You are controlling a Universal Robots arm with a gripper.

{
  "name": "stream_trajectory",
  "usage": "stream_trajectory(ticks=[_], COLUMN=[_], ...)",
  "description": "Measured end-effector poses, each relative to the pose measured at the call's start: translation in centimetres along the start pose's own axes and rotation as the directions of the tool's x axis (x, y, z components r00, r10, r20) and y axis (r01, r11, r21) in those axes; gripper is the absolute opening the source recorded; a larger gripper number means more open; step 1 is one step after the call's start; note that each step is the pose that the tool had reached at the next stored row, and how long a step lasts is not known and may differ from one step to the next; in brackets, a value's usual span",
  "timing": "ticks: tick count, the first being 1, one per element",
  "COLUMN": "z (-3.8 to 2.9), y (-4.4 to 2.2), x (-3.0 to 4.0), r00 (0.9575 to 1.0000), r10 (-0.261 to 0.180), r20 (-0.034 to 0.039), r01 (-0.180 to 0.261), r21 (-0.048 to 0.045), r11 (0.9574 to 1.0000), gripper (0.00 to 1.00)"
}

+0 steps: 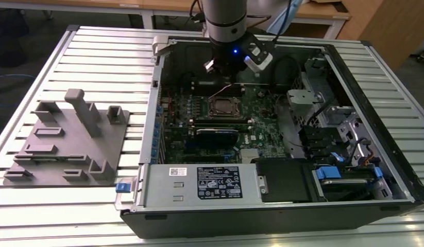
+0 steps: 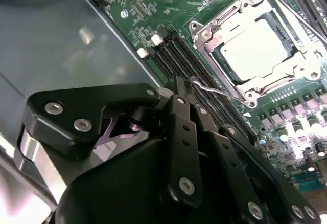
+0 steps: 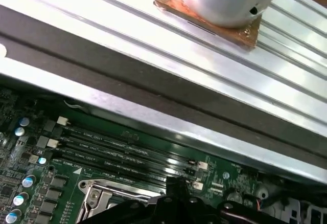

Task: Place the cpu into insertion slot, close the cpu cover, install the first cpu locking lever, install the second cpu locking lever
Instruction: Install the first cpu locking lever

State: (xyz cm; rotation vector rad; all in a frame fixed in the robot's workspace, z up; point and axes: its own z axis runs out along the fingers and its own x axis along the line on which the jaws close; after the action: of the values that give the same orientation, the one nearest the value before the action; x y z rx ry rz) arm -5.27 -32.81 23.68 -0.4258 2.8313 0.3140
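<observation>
The cpu (image 2: pixel 255 42) lies in the insertion slot (image 1: pixel 222 106), its dull silver face showing through the cpu cover (image 2: pixel 213 36), which is folded flat over it. A thin wire locking lever (image 2: pixel 220 92) sticks out from the socket's corner towards my gripper (image 2: pixel 180 83). The black fingers (image 2: pixel 180 132) are shut together, and the lever's hooked end rests against their tips. I cannot tell if it is pinched. In the exterior view my gripper (image 1: pixel 227 81) hangs just behind the socket, inside the open computer case. The first wrist view shows a socket corner (image 3: pixel 97 196).
Long black memory slots (image 2: pixel 176 55) run between gripper and socket. The case's back wall (image 3: pixel 153 88) is close behind the gripper. A grey labelled power-supply box (image 1: pixel 198 182) sits at the case front, and a grey fixture block (image 1: pixel 67 139) stands on the slatted table at the exterior view's left.
</observation>
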Motion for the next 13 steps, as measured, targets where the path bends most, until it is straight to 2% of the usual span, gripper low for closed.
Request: stream_trajectory(ticks=[5, 10, 13], z=[-0.02, -0.02, -0.02], y=[0.00, 0.00, 0.00], x=[-0.01, -0.01, -0.01], r00=[0.9981, 0.9922, 0.9888], r10=[0.061, 0.122, 0.147], r20=[0.0107, 0.0225, 0.0262], r01=[-0.062, -0.123, -0.149], r21=[0.0232, 0.0470, 0.0689], r11=[0.9978, 0.9913, 0.9865], gripper=[0.11, 0.11, 0.11])
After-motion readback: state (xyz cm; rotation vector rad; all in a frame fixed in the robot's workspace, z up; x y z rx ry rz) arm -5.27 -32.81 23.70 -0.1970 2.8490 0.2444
